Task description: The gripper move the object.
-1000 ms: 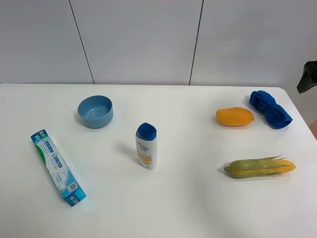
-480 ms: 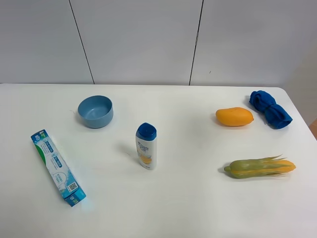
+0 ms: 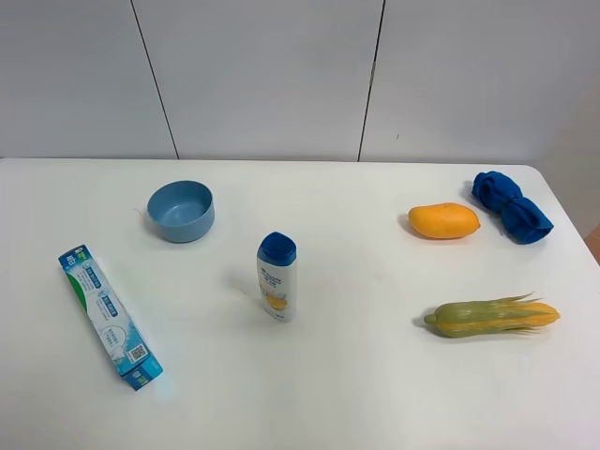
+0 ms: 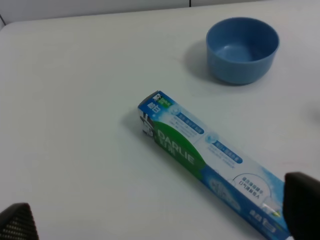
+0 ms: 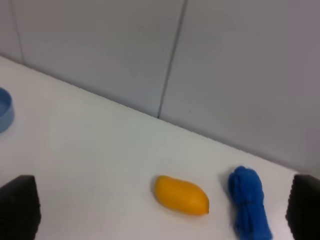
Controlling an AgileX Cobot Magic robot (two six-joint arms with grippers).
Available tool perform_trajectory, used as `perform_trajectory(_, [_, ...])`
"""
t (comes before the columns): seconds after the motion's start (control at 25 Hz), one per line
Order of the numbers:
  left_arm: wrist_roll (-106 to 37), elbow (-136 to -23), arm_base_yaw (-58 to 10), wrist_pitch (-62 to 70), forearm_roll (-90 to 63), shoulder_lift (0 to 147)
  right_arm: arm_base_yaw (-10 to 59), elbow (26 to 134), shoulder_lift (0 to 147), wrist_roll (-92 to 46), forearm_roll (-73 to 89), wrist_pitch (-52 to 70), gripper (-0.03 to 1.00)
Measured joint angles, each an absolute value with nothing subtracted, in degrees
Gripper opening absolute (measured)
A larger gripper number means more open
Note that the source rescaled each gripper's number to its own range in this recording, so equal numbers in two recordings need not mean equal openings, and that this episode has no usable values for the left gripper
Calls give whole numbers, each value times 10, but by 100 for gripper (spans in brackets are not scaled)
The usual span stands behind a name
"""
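No gripper shows in the exterior high view. A blue and green toothpaste box (image 3: 110,317) lies at the front left and also shows in the left wrist view (image 4: 210,163). My left gripper (image 4: 160,215) is open and empty, hovering above the box. A blue bowl (image 3: 180,210) (image 4: 242,49) stands behind it. A white shampoo bottle with a blue cap (image 3: 277,277) stands mid-table. An orange mango (image 3: 443,220) (image 5: 181,195) and a blue cloth (image 3: 511,205) (image 5: 247,202) lie at the far right. My right gripper (image 5: 160,207) is open and empty, high above them.
A corn cob in its green husk (image 3: 491,316) lies at the front right. The white table (image 3: 356,394) ends at a grey panelled wall (image 3: 281,75) behind, and its right edge runs just past the blue cloth.
A dark part of the right arm that showed at the right edge of the exterior high view one second ago has left the frame. The objects have not moved.
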State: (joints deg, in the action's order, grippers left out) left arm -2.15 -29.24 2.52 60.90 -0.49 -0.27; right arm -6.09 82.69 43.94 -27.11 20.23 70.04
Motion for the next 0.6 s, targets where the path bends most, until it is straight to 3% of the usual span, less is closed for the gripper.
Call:
perform_trajectory(0.28, [-21, -292, 25, 609, -5, -3, -59, 683, 329, -143, 104, 701, 100])
perform_trajectory(0.6, [-21, -292, 25, 609, -5, -3, -59, 430, 177, -124, 68, 657, 100])
